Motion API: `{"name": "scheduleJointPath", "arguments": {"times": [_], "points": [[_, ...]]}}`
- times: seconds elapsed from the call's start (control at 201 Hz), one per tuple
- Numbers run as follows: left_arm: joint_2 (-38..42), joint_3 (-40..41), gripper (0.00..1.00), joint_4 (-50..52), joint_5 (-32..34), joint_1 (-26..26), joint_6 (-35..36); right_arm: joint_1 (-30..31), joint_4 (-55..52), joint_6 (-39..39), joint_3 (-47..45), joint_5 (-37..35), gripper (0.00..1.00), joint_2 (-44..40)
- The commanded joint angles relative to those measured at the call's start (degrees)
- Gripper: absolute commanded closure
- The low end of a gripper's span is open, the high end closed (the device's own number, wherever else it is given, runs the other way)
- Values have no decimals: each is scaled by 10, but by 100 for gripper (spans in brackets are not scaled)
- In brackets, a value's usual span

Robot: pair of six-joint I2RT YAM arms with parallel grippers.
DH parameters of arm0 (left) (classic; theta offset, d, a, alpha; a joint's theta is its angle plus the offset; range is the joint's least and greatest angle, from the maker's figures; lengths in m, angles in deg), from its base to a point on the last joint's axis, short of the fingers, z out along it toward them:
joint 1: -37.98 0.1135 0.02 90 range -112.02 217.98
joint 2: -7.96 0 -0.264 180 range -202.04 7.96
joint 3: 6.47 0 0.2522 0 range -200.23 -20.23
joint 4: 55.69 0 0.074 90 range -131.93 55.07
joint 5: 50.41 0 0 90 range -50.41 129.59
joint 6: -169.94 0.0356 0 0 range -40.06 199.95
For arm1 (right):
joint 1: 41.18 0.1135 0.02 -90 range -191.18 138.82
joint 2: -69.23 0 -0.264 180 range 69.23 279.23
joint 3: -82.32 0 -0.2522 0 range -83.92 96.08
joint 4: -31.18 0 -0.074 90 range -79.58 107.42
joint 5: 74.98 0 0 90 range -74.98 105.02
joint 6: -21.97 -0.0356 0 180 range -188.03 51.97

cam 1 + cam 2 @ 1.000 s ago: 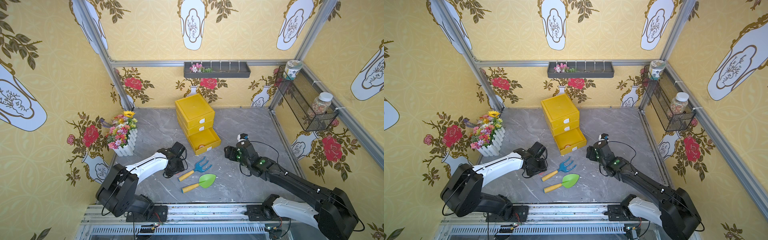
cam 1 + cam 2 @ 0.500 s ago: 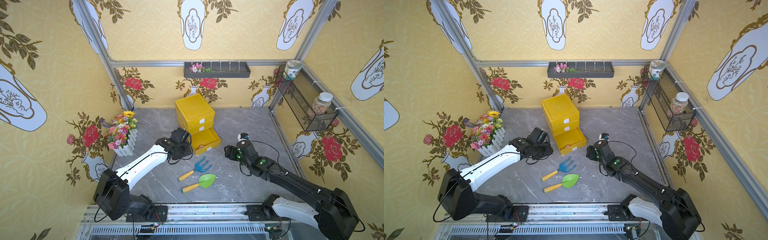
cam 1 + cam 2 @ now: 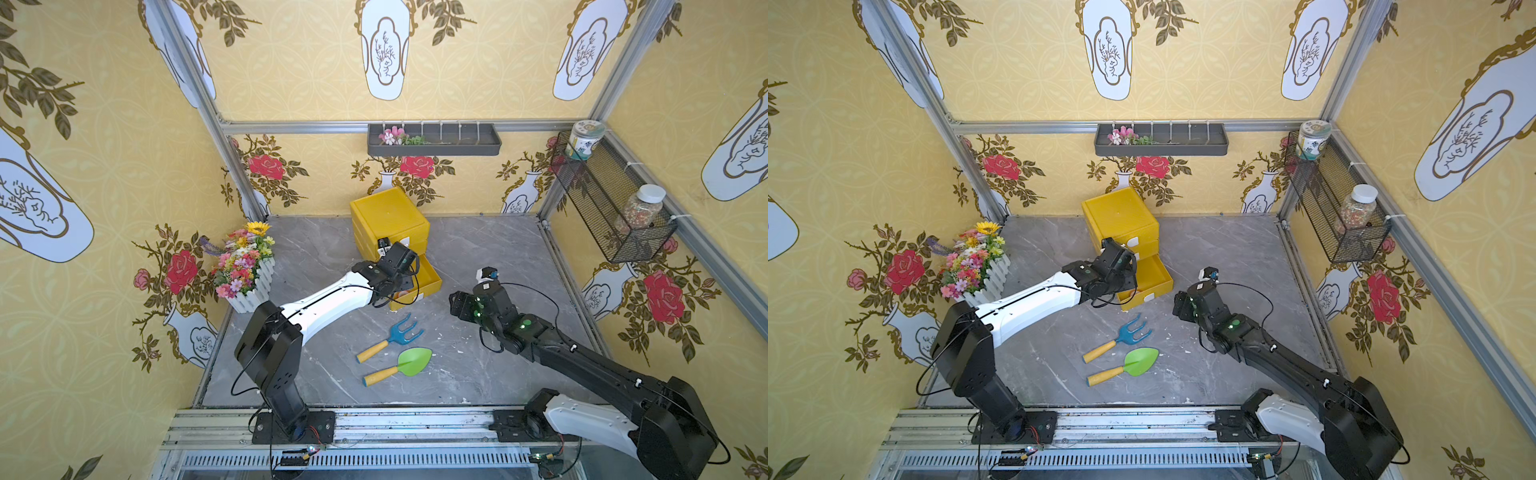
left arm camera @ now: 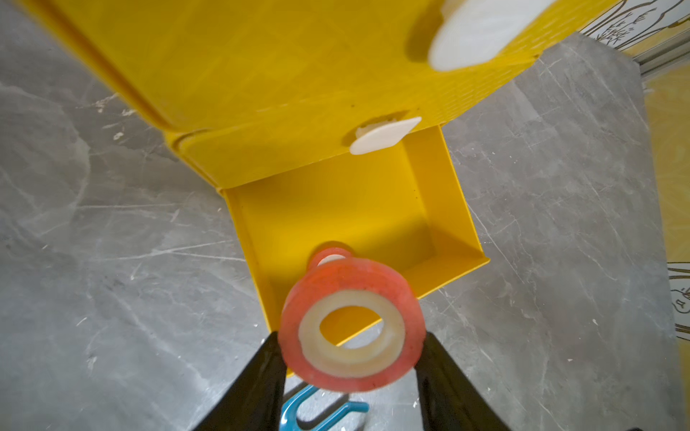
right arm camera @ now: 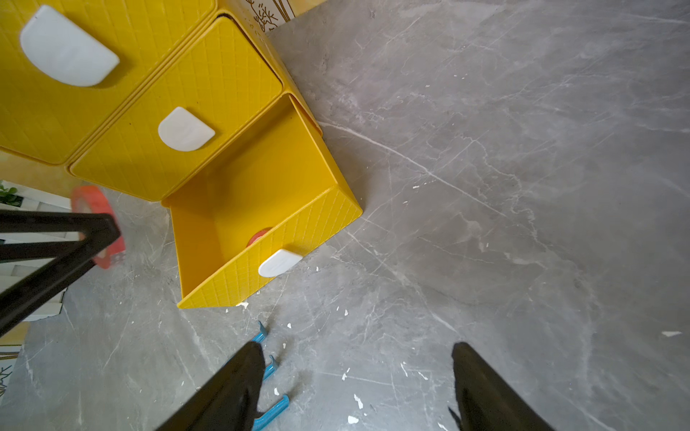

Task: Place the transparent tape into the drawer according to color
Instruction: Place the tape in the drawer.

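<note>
Progress: first red roll (image 4: 330, 257) in the open drawer (image 4: 444, 209), second red roll (image 4: 349, 274) pinched in my left gripper (image 4: 353, 336) at bottom centre, not dropped yet, right gripper (image 5: 356, 349) wide open and empty.

The grey marbled surface (image 3: 478, 249) carries a yellow drawer unit (image 3: 386, 216) just ahead of the left jaws. A blue rake (image 3: 399, 334) lies nearer my base than the left jaws, with a green trowel (image 3: 409, 361) beside it. A flower box (image 3: 245, 266) stands well apart from both.
</note>
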Motion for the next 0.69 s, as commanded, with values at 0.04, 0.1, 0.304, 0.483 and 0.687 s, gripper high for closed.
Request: {"name": "scheduleJointPath", "arguments": {"times": [0.04,0.1,0.304,0.483,0.687], "points": [[-29,-3,47,-44,54,-8,20,1,12,-2,-2,-8,18,-4],[-37,1,47,-58,65,-10,20,1,12,-1,-1,-9,18,-4],[-74,3,47,-88,70,-13,25,1,8,-1,1,-10,18,-7],[-98,-1,47,-86,57,-14,19,1,3,-2,-1,-13,18,-9],[-124,-12,47,-75,43,-15,20,2,5,-3,-2,-13,18,-9]]}}
